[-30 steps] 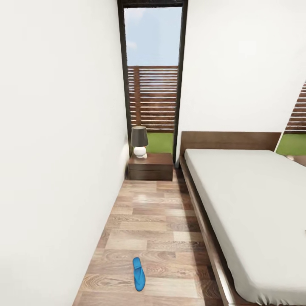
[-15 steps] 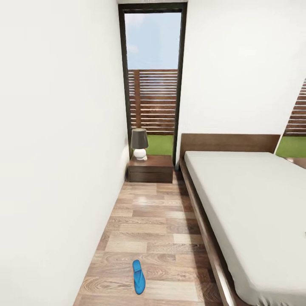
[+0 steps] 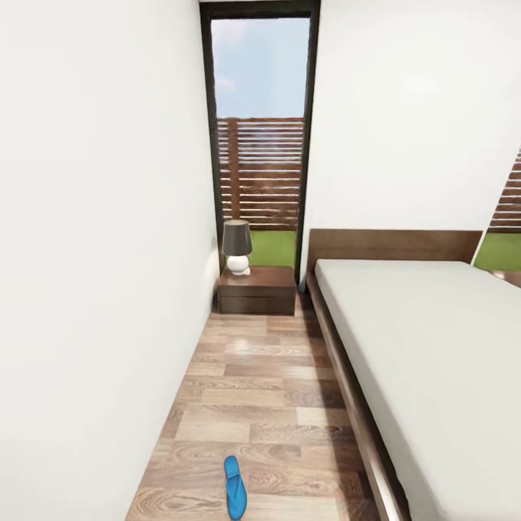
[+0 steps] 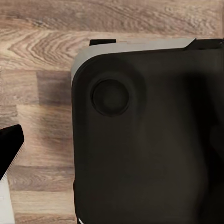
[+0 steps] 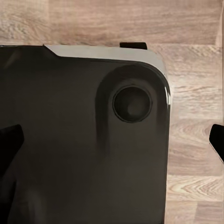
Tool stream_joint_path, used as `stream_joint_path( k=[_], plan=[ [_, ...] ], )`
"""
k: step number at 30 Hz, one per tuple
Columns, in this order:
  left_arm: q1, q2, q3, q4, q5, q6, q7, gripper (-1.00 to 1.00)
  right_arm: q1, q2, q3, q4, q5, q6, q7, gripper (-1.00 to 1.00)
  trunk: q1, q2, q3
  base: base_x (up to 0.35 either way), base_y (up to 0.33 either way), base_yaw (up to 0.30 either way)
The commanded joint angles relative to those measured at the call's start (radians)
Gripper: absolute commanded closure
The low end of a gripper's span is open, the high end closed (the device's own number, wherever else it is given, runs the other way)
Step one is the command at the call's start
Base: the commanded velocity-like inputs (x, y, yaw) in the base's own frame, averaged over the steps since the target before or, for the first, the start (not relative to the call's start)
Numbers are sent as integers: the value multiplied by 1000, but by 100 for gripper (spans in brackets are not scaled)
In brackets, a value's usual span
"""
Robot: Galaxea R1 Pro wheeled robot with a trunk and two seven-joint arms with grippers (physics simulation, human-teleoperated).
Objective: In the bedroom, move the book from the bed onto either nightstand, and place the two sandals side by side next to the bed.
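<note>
One bright blue sandal [image 3: 234, 488] lies flat on the wood floor in the aisle between the left wall and the bed [image 3: 434, 347], toe end pointing toward me. The dark nightstand [image 3: 258, 288] stands at the aisle's far end beside the headboard. The book is out of view. In the wrist views both grippers hang over the floor beside my black base [image 4: 149, 140]. The right gripper [image 5: 112, 144] shows its dark fingertips wide apart with nothing between them. The left gripper [image 4: 112, 149] shows one fingertip [image 4: 10, 147] at the frame's edge, also spread wide.
A lamp [image 3: 236, 247] with a dark shade stands on the nightstand's left part. A tall dark-framed window [image 3: 260, 123] rises behind it. The white wall [image 3: 94, 253] bounds the narrow aisle on the left. The bed's wood frame [image 3: 347, 383] bounds it on the right.
The whole picture has shifted a little, so the camera moved: the sandal sits lower in the frame and the bed's right part is cut off more. Nothing in the room moved.
</note>
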Motion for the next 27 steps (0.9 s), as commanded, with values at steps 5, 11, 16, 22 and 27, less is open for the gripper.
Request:
stream_joint_path(
  k=[5,11,16,22,27],
  plan=[
    [-1,0,0,1,0,-6,0,-100,0,1,2,-6,0,-3,0,-100,1,0,-1,304,0,0],
    [0,0,0,1,0,-7,0,-100,0,1,3,-10,1,-3,0,-100,1,0,-1,314,0,0],
    [-1,0,-1,0,0,-7,0,-100,0,1,3,-11,2,-3,0,-100,1,0,-1,281,0,0],
    [-1,0,0,0,0,-8,0,-100,0,1,4,-11,2,-4,0,-100,1,0,-1,197,0,0],
    [-1,0,0,-5,0,-8,0,-100,0,2,5,-13,2,-4,0,-100,1,0,-1,77,0,0]
  ],
)
